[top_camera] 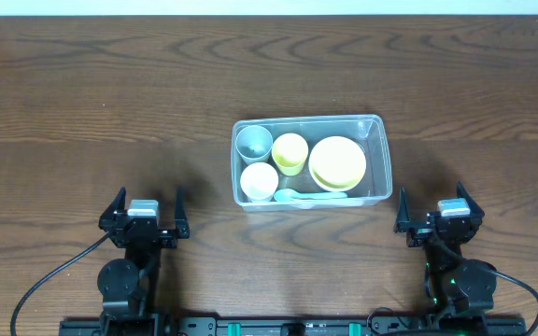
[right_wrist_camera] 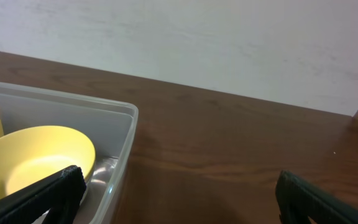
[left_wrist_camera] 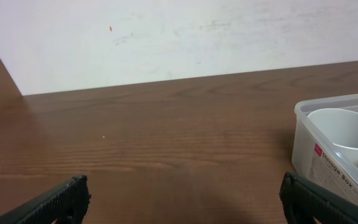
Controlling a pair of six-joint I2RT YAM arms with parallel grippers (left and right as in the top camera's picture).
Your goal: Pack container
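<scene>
Left gripper: at my near edge, fingers spread wide with nothing between them; it sits clear of the tub, off to its near left.
Right gripper: also at the near edge, spread wide and empty, just off the tub's near right corner and not touching it.
Container: mid-table, long side across my view, upright, no lid that I can see.
Near row inside: white cup at left, pale blue spoon lying flat along the near wall.
Far row inside: grey-blue cup, then yellow cup, then yellow bowl filling the right end.
Table: I see nothing loose on the wood.
Step in hand: I judge the packing finished or all but, both arms parked.
Doing it well: I'd hold both arms low and back. Any move forward should go wide of the rim so the light tub isn't nudged.
Count: one container, three cups, one bowl (I can't tell whether it is a stack), one spoon, two grippers.
</scene>
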